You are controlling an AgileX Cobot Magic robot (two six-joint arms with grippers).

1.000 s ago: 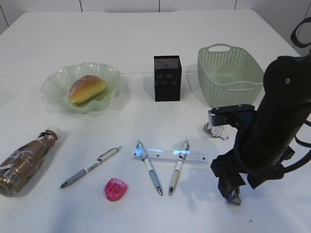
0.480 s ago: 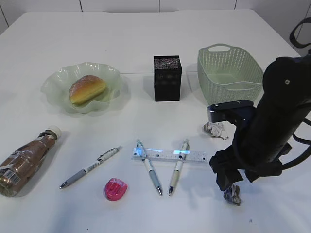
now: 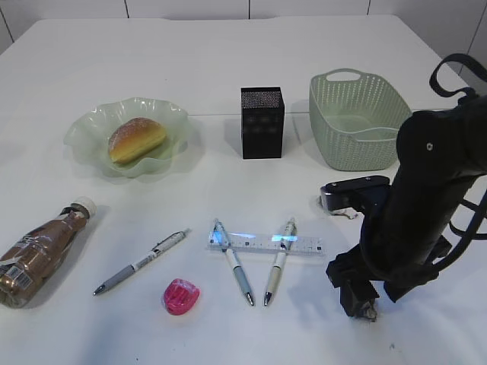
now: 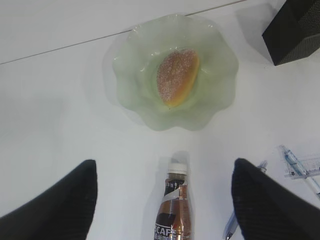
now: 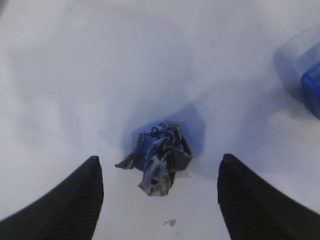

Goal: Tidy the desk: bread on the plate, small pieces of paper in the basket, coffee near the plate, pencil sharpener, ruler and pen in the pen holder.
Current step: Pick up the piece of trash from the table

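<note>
My right gripper's fingers (image 5: 60, 200) are spread wide, nothing grabbed, a crumpled paper ball (image 5: 159, 157) on the desk (image 5: 75, 75) between them. My left gripper (image 4: 165, 205) is spread too, over the coffee (image 4: 172, 215) below the plate (image 4: 130, 95) with the bread (image 4: 177, 77). From outside, my right arm hides most of that ball (image 3: 370, 310); the basket (image 3: 358, 122) sits behind.

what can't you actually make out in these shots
- Second crumpled paper ball: exterior view, mostly hidden behind the black right arm.
- Crumpled paper ball between the open right gripper fingers: right wrist view, print too blurred to read.
- Brown coffee bottle: left wrist view, base cut off by the bottom edge.
- Pale green woven basket: exterior view, its floor partly hidden by the near wall.
</note>
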